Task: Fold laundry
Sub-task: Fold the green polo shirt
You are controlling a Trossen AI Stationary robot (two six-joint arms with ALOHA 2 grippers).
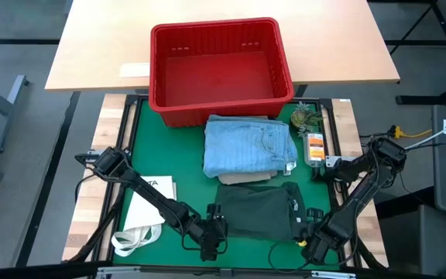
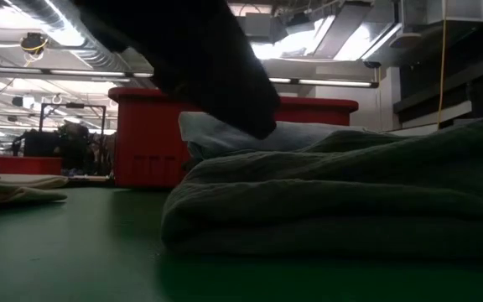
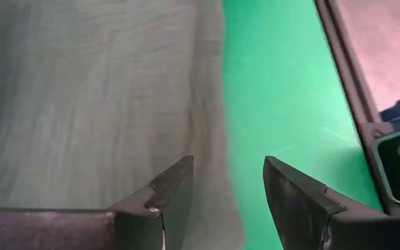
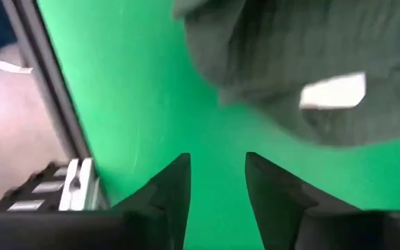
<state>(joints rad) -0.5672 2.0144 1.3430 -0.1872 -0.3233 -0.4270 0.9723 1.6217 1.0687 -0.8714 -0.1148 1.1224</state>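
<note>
The laundry lies on the green mat of the desk (image 1: 142,139), in the lower middle of the high view. The dark green-grey piece (image 1: 258,211) is nearest to the lower edge of the frame and looks already folded into a flat, roughly rectangular packet. Its long axis runs left to right across the frame, and one short end points toward each arm. In the low view it shows as a thick layered bundle (image 2: 342,197).

Just above it in the high view lies the light blue piece (image 1: 248,144), also folded. It sits on a beige/khaki piece (image 1: 242,178), of which only an edge shows. This stack is nearly square, so its long axis is hard to tell. The red basket (image 1: 221,68) in the upper middle of the frame appears empty.

Judging from this, most of the folding seems done. What may be left is a last smoothing of the green-grey piece, or putting it onto the stack. Dark jeans are not visible on the mat.

The left gripper (image 1: 214,232) is at the left end of the green-grey piece. Its fingers (image 3: 176,191) are spread apart over the cloth edge and hold nothing. The right gripper (image 1: 310,232) is just beside the right end, and its fingers (image 4: 176,184) are also parted over bare mat.

A white tote bag (image 1: 147,208) lies in the lower left.
</note>
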